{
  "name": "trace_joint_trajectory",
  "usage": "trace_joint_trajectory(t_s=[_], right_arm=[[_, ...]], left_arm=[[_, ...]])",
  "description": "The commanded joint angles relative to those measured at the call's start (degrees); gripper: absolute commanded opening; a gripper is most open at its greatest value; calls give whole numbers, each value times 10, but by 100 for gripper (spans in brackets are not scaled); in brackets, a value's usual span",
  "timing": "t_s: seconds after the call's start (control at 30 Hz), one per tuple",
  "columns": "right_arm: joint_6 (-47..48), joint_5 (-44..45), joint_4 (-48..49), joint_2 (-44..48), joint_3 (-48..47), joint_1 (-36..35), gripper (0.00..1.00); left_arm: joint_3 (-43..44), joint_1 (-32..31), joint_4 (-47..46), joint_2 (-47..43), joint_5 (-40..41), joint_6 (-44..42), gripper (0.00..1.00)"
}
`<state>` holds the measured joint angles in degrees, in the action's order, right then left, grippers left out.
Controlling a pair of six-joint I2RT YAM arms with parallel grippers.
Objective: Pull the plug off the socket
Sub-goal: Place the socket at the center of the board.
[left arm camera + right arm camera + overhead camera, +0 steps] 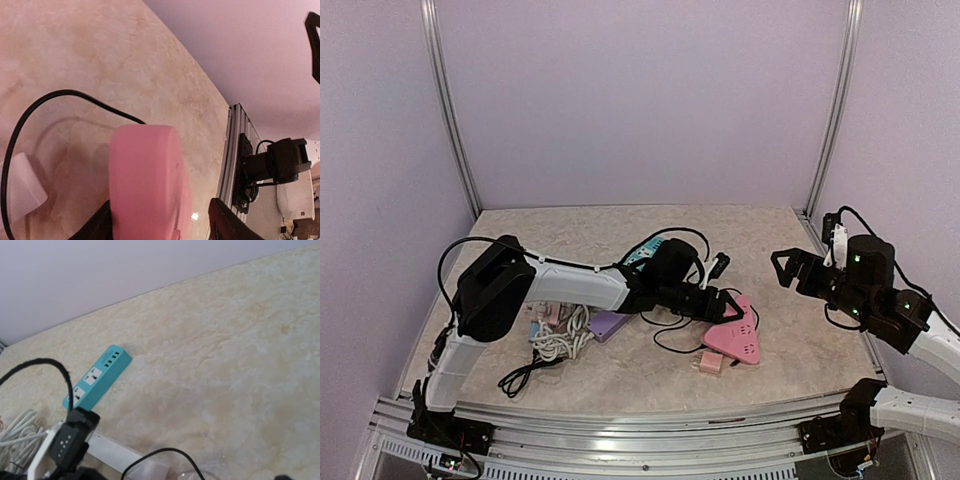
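marbled surface [620, 228] carries the pink socket [738, 338], straddled by the left gripper [160, 226] with jaws slack, probably because the pink plug [20, 187] already lies free beside it; right gripper [782, 268] hangs wide open.

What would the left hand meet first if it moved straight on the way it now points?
The pink plastic socket block, almost at once: it sits between the open fingers of the left hand, close in front of the wrist camera. How much gap there is before contact is unclear.

Left gripper [735, 305] low, jaws parted; right gripper [781, 268] raised, jaws wide
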<state>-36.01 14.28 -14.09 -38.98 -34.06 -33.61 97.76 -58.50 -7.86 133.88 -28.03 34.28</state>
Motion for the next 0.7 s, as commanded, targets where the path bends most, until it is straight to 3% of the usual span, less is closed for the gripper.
trace_joint_trajectory(t_s=[0.0, 0.07, 0.13, 0.3, 0.5, 0.67], right_arm=[[0, 7, -12, -2, 1, 4, 97], [-1, 7, -11, -3, 1, 4, 97], [2, 9, -14, -7, -3, 4, 98], [19, 22, -26, -12, -21, 4, 99], [52, 13, -20, -18, -32, 4, 99], [97, -35, 10, -42, -28, 3, 100]], left_arm=[[14, 1, 43, -15, 48, -40, 68], [10, 0, 60, -36, 76, -61, 85], [2, 0, 68, -62, 100, -82, 97], [-54, 6, 69, -146, 151, -112, 99], [-185, 29, 42, -265, 215, -109, 99], [-265, 59, 76, -366, 261, -84, 99]])
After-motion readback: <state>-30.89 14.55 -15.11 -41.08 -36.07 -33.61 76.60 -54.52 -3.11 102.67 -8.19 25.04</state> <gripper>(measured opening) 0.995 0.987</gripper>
